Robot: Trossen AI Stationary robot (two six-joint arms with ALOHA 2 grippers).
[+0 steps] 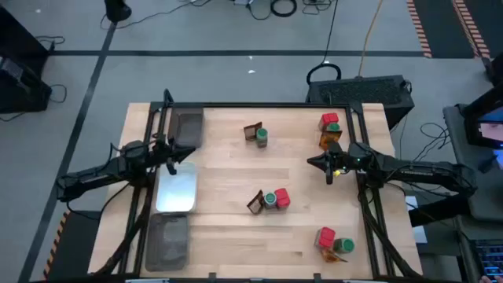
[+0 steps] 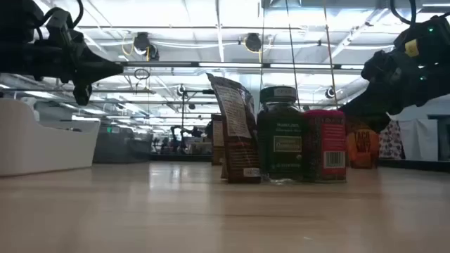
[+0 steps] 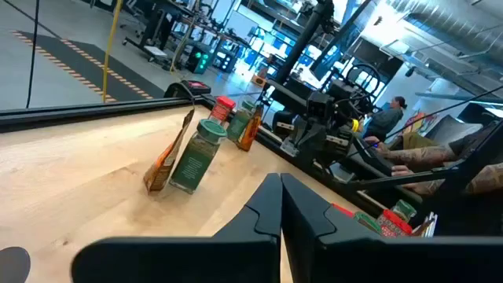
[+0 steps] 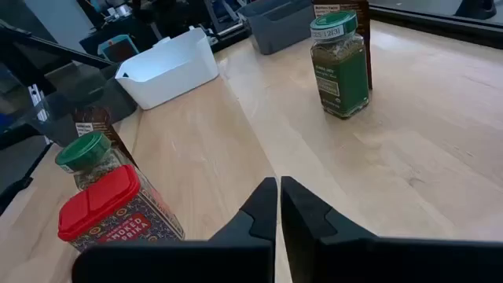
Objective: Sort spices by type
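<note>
The spices stand on the table in small groups. A brown sachet and a green-lidded jar (image 1: 257, 135) stand toward the far side. A red box, jar and sachet (image 1: 329, 128) stand at far right. A sachet, jar and red box (image 1: 271, 200) stand mid-table. Another trio (image 1: 331, 241) stands near right. My left gripper (image 1: 170, 161) hovers shut over the trays' inner edge. My right gripper (image 1: 324, 165) hovers shut right of centre. The left wrist view shows the shut fingers (image 3: 280, 206) facing the jar (image 3: 195, 156). The right wrist view shows shut fingers (image 4: 279, 206) between a jar (image 4: 339, 63) and a red box (image 4: 118, 214).
Three trays line the table's left side: a dark one (image 1: 187, 130) far, a pale one (image 1: 177, 189) in the middle, a dark one (image 1: 167, 240) near. Bare wood lies between the spice groups. A person (image 3: 389, 118) sits beyond the table.
</note>
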